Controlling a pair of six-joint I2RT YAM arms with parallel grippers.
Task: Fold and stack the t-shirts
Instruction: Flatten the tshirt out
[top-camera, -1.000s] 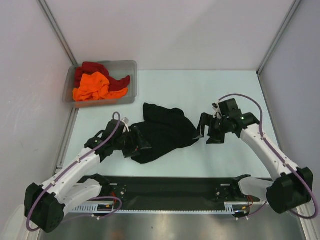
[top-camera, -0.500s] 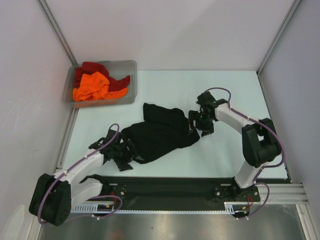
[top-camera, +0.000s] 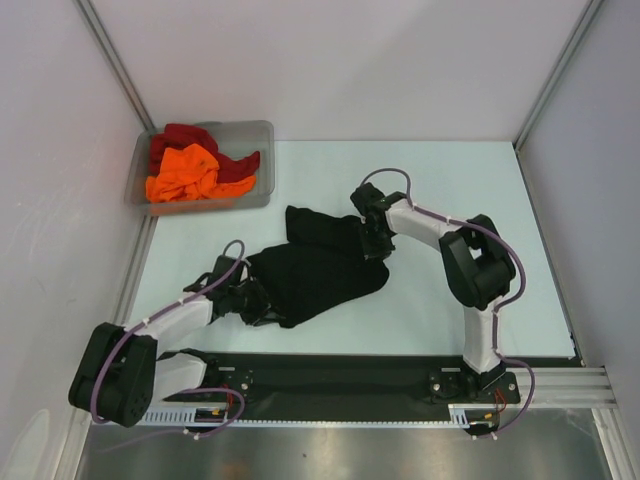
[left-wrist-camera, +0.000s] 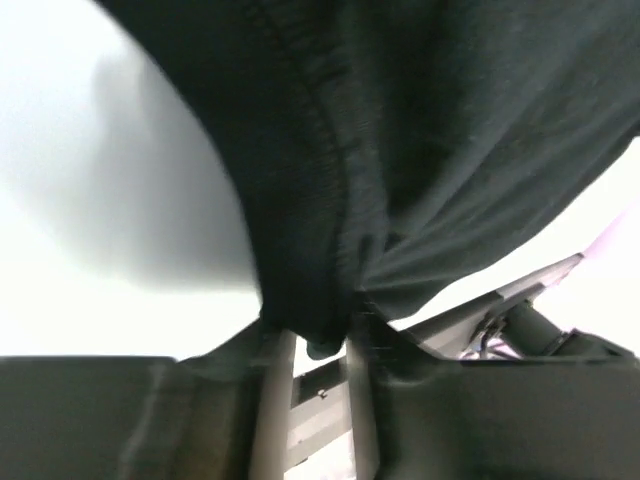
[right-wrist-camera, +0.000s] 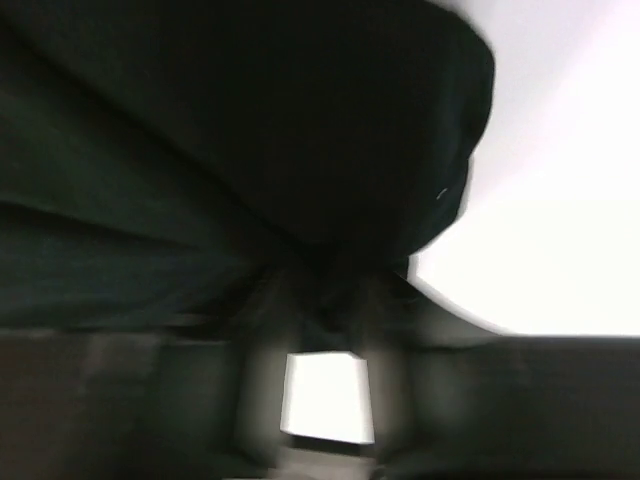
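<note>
1. Pale worktop, white walls round it. Clear grey bin sits at the far-left corner.
2. Black t-shirt lies crumpled mid-worktop, a bit left of centre, not yet spread or folded.
3. Left fingers are clamped on its near-left end. In the wrist view the stitched hem puckers right btwn them.
4. Right fingers are at the shirt's far-right edge. Wrist view is blurred, but cloth gathers into the gap, so I read them as closed on it too.
5. Why held so: two grips at opposite ends, prob. to pull the shirt taut & lay it flat before folding. That's my guess.
6. Shirt body runs btwn the two grips w/ the bulk resting on the worktop. One lobe sticks out on the far side, left of the right fingers.
7. Orange t-shirt & dark red t-shirt are bunched inside the bin, well apart from both arms. Stacking not begun.
</note>
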